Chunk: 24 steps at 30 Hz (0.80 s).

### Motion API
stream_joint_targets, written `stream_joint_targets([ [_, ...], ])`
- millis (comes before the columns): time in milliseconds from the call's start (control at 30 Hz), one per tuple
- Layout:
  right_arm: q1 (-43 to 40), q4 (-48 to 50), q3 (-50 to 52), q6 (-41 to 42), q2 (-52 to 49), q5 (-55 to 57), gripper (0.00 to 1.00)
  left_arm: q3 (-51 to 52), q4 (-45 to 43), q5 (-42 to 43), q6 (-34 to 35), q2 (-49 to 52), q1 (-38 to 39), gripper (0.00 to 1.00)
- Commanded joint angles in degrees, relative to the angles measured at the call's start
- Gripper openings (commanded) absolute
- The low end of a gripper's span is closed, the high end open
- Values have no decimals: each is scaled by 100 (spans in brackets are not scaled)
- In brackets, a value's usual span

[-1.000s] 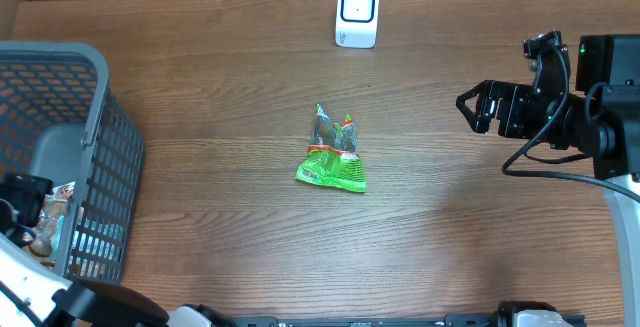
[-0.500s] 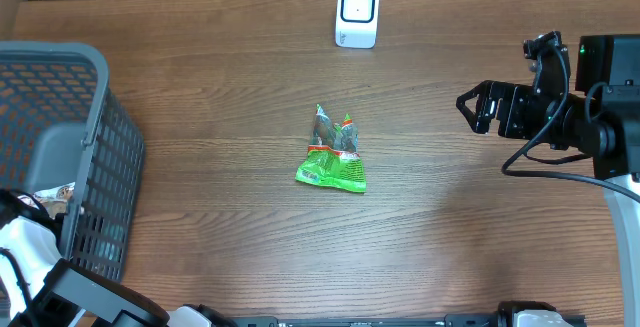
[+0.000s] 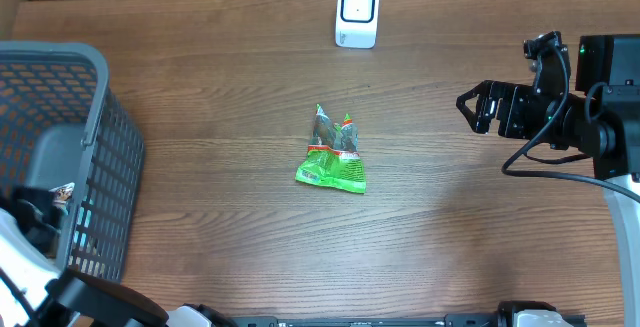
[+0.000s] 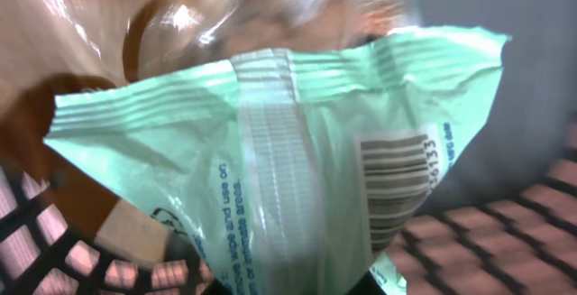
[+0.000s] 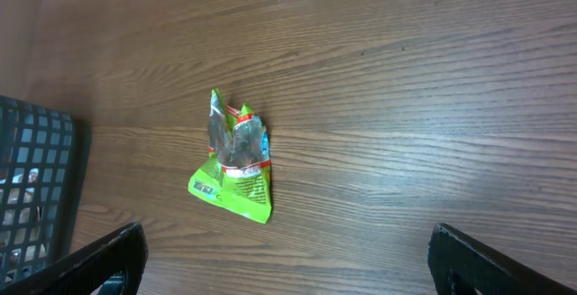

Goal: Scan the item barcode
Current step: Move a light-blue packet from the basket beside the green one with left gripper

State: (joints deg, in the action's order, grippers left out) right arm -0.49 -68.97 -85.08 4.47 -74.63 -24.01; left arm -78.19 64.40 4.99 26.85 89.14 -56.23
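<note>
**Left jaws:** 1 pair. Pressed together, down inside the basket, pinching the narrowed lower end of the pale green packet. Own fingertips all but hidden beneath it in the wrist view.

**Pale green packet:** 1. Rises straight up out of the left jaws, crinkled, back seam turned to the wrist camera.

**Barcode****:** 1. Printed on that packet, just above the left jaws and to one side of the seam. Bars slightly blurred, one row of digits along its edge.

**Glossy brown wrapper****:** at least 1, just behind the pinched packet. Exact count not readable.

**Grey mesh basket****:** 1. Encloses the left jaws, with its grid showing below the packet on both sides. Well apart from the right jaws.

**Right jaws:** 1 pair. Spread wide, hanging above the counter. 2 dark fingertips at the bottom corners of the wrist view.

**Bright green packet****:** 1. Lies crumpled on the counter, ahead of the right jaws and well apart from them. Touched by neither pair, and sits between the right jaws and the basket.

**White scanner****:** 1. At the far edge of the counter, well apart from both pairs. Farther ahead than the bright green packet as seen from the right jaws.
</note>
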Motion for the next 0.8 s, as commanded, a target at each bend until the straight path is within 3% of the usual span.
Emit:
stream_joint_targets([
  [0, 11, 28, -140, -39, 57, -9, 100, -1534, 634, 629, -299, -81, 310, 4],
  [67, 11, 28, -140, -37, 57, -7, 100, -2870, 1349, 1075, -728, -81, 809, 4],
  [200, 11, 39, -140, -39, 57, -7, 100, -3897, 1816, 1285, -1362, -81, 1803, 4],
  [233, 11, 61, -140, -39, 57, -7, 100, -4092, 1961, 1257, -1705, -87, 2503, 4],
  [500, 11, 70, -140, -17, 57, -9, 100, -3034, 1519, 702, -1954, 310, 5812, 4],
  [633, 11, 68, -140, -17, 57, -7, 100, -2439, 1102, 501, -1871, 896, 6653, 5],
  [767, 11, 72, -136, -20, 57, -7, 100, -2216, 1099, -671, -870, 1821, 7208, 4],
])
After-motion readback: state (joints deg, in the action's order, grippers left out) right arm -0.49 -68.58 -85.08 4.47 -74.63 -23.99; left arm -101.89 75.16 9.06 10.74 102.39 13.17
